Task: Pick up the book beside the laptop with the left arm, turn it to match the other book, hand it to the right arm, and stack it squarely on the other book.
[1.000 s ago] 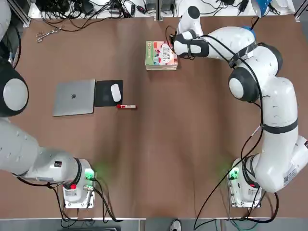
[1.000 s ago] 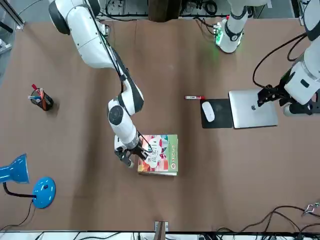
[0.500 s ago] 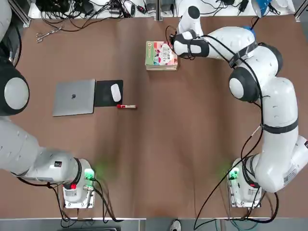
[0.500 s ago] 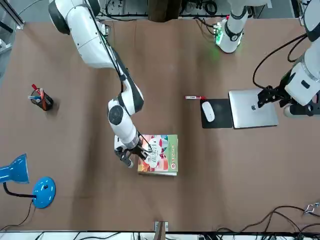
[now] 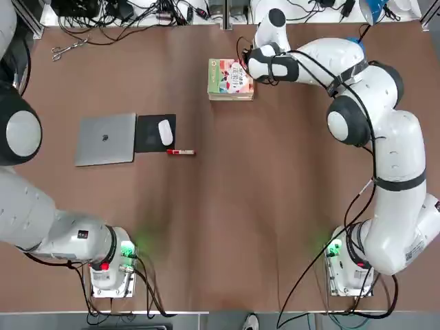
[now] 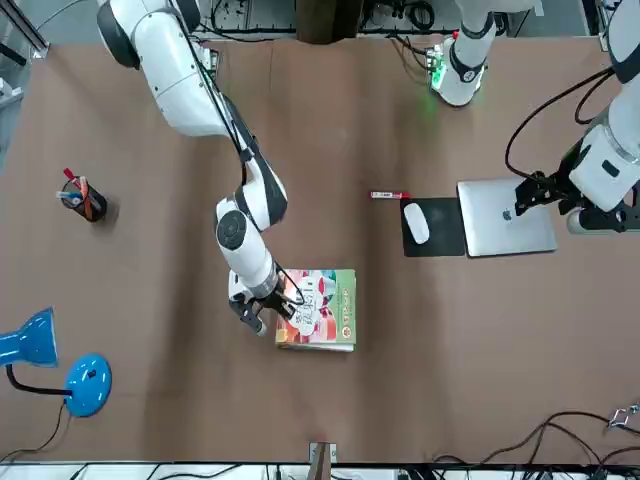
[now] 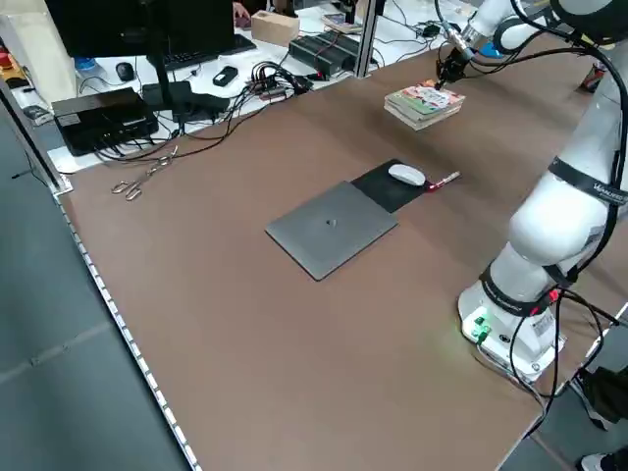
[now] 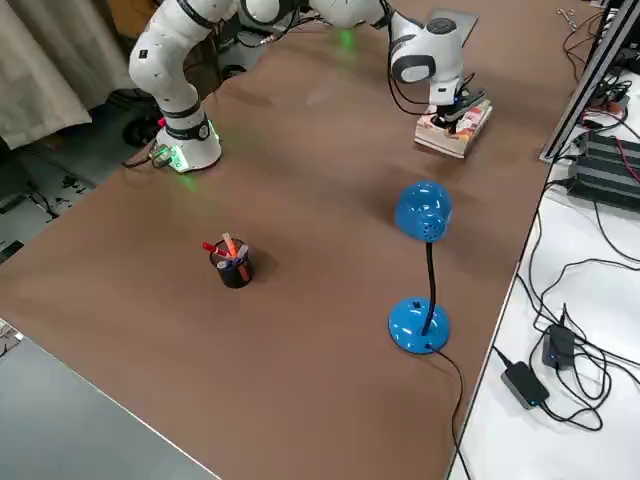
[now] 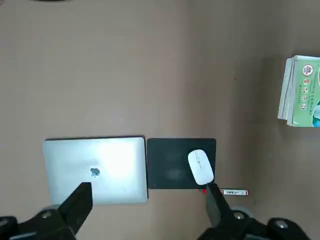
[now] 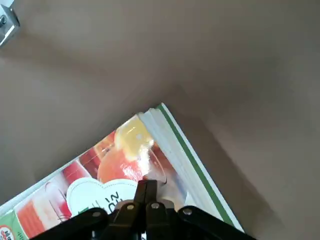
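The colourful book (image 5: 230,76) lies at the table's far middle, on top of the other book, of which only the page edges (image 7: 416,117) show. My right gripper (image 5: 246,69) is shut, its joined fingertips (image 10: 146,187) resting on the colourful cover near the edge that faces the right arm. The silver laptop (image 5: 106,139) lies closed on the left part of the table. My left gripper (image 9: 147,210) hangs open high above the laptop (image 9: 95,170) with nothing between its fingers; the front view has it (image 6: 540,190) beside the laptop (image 6: 505,218).
A black mouse pad (image 5: 146,134) with a white mouse (image 5: 165,132) adjoins the laptop, and a red pen (image 5: 181,152) lies just past it. A blue lamp (image 6: 60,365) and a pen cup (image 6: 80,198) stand on the robot's right side. Scissors (image 5: 67,49) lie far left.
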Controlling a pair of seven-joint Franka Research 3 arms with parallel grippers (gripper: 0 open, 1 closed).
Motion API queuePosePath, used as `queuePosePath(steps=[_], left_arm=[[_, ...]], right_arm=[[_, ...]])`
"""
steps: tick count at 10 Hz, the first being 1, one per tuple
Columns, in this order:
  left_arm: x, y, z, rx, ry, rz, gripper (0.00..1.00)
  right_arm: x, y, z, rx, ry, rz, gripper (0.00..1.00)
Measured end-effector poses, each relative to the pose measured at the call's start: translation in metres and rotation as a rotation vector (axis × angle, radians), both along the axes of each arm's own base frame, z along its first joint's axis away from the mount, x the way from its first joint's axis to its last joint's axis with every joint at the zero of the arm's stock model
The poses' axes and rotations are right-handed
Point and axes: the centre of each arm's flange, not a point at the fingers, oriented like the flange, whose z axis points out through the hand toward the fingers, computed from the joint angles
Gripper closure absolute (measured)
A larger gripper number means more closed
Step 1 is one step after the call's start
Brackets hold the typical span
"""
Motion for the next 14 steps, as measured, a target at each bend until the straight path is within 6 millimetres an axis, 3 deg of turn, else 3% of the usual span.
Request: queuePosePath(steps=[7,12,14], left_arm=[[0.0,0.001,-0.001,0.0,0.001,0.002,0.0],[0.002,0.008,-0.001,0.001,0.002,0.015,0.0],[0.001,0.004,-0.001,0.0,0.002,0.006,0.0]], right_arm=[[-0.002,-0.001,0.011,-0.003,0.008,0.002,0.99],[0.001,0.001,0.054,0.025,-0.04,0.005,0.99],[0.004,-0.008,0.079,0.012,-0.026,0.01,0.96]])
